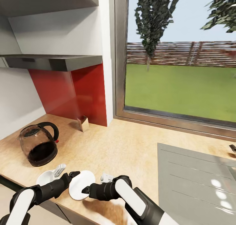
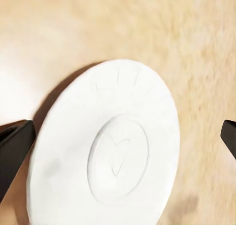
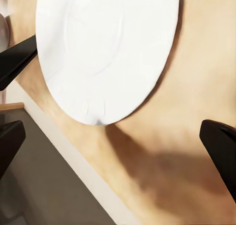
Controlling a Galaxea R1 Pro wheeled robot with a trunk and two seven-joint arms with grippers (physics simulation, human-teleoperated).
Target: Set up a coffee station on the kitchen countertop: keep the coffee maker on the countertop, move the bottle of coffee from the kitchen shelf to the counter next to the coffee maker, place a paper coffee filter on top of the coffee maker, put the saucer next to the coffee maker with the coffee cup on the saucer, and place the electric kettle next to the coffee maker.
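On the kitchen countertop (image 1: 131, 143), near its front edge, lies the saucer (image 1: 81, 184), with both grippers reaching in at it from either side. Left gripper (image 1: 72, 176) stands with its jaws spread wide, the black fingertips (image 2: 14, 151) flanking the dish in the left wrist view without clamping it. Right gripper (image 1: 86, 189) is likewise parted, its fingers (image 3: 221, 149) well apart beside the saucer's rim. Just left of the saucer sits the coffee cup (image 1: 47, 177). Farther back on the left stands the electric kettle (image 1: 38, 146), below the kitchen shelf (image 1: 55, 61). A grey sink drainer (image 1: 196, 182) fills the counter's right side.
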